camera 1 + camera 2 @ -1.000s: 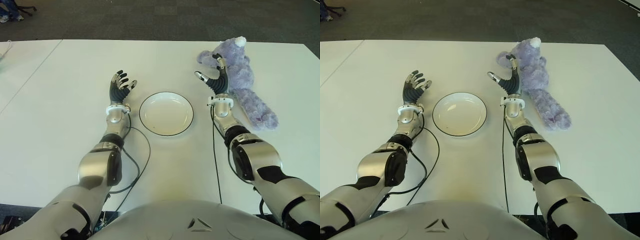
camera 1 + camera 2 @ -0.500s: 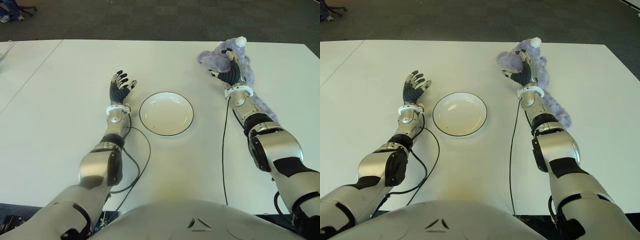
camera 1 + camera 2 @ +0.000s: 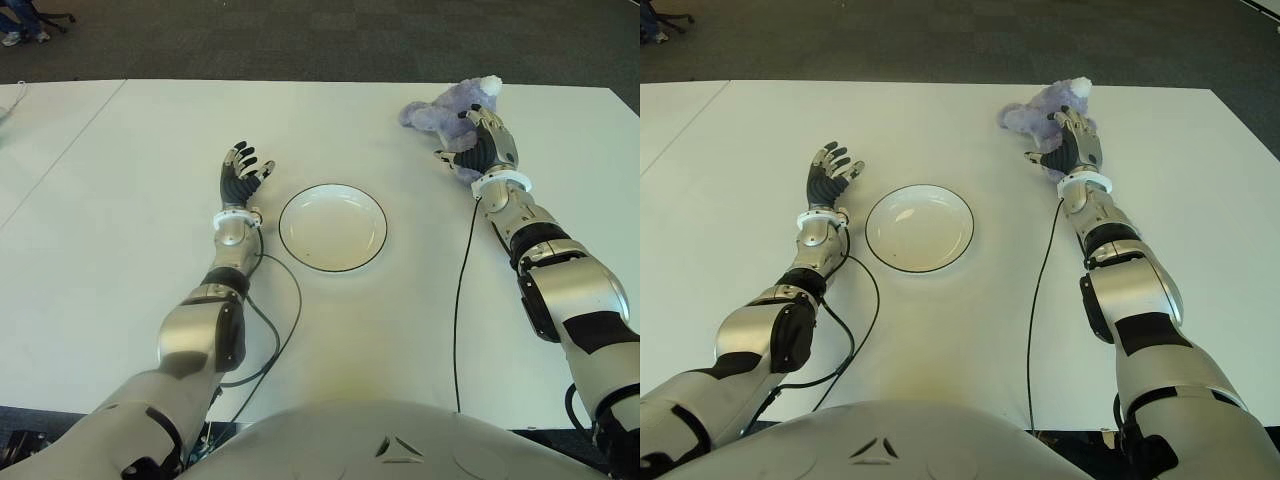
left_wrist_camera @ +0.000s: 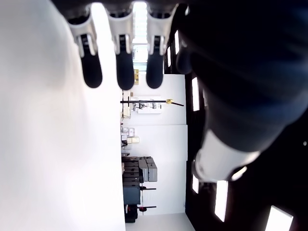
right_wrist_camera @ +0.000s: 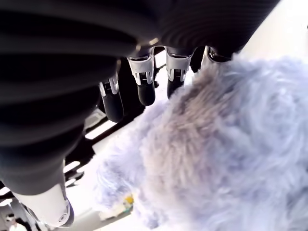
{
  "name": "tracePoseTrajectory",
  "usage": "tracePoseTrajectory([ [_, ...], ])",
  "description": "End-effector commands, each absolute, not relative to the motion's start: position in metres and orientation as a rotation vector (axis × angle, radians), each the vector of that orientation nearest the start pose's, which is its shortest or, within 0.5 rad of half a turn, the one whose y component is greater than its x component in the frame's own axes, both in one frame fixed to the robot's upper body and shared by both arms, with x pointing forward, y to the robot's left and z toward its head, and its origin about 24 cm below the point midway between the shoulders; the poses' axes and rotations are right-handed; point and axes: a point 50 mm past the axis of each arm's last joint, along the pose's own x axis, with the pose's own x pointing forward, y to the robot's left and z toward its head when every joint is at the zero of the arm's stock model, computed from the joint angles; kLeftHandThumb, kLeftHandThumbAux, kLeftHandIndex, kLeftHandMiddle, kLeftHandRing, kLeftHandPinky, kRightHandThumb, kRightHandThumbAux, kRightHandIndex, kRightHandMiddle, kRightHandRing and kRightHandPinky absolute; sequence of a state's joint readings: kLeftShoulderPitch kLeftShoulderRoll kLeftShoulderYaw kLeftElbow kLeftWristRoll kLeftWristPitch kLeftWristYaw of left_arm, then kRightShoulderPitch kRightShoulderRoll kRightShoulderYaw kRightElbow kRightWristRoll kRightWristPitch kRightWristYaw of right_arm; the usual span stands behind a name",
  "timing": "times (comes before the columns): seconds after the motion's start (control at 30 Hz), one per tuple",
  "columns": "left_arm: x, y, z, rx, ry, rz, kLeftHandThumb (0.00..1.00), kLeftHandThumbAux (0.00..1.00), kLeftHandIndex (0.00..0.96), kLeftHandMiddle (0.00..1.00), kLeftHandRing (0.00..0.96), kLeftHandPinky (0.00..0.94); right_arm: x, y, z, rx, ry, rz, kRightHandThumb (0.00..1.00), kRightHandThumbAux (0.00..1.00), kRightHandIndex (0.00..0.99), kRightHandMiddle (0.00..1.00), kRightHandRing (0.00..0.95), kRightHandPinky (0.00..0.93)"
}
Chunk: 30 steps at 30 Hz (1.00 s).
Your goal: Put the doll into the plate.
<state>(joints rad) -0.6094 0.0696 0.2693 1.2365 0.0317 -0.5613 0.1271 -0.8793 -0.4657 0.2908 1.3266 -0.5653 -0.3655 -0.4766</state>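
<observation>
The purple plush doll (image 3: 448,108) lies at the far right of the white table (image 3: 120,250), well apart from the plate (image 3: 332,227), with the right hand (image 3: 478,147) laid over it so that only its head end and a pale ear show past the fingers in the eye views. The right wrist view adds what those cannot: the fur (image 5: 226,159) fills the space under the palm, and the black fingertips (image 5: 146,94) reach out over its edge, barely bent, so the hand covers the doll but has not closed on it. The plate, white with a dark rim, sits empty near the table's middle. The left hand (image 3: 240,175) shows just left of the plate, fingers spread; its wrist view shows three straight fingertips (image 4: 124,72) above bare tabletop, holding nothing
</observation>
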Motion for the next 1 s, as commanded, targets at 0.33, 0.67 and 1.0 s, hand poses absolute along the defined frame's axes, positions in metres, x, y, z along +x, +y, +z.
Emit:
tracePoseTrajectory([
  [0.33, 0.255, 0.157, -0.089, -0.076, 0.5, 0.222, 0.155, 0.847, 0.176, 0.214, 0.213, 0.234, 0.379, -0.254, 0.101, -1.249, -0.085, -0.213, 0.187, 0.72, 0.175, 0.031, 0.0, 0.0],
  [0.67, 0.256, 0.157, -0.089, -0.101, 0.505, 0.231, 0.158, 0.835, 0.19, 0.223, 0.231, 0.267, 0.373, -0.264, 0.094, -1.298, -0.037, -0.217, 0.212, 0.745, 0.201, 0.064, 0.002, 0.0],
  [1.0, 0.256, 0.156, -0.089, -0.104, 0.515, 0.227, 0.102, 0.82, 0.199, 0.233, 0.25, 0.299, 0.368, -0.275, 0.088, -1.284, 0.015, -0.215, 0.288, 0.76, 0.226, 0.082, 0.02, 0.017],
])
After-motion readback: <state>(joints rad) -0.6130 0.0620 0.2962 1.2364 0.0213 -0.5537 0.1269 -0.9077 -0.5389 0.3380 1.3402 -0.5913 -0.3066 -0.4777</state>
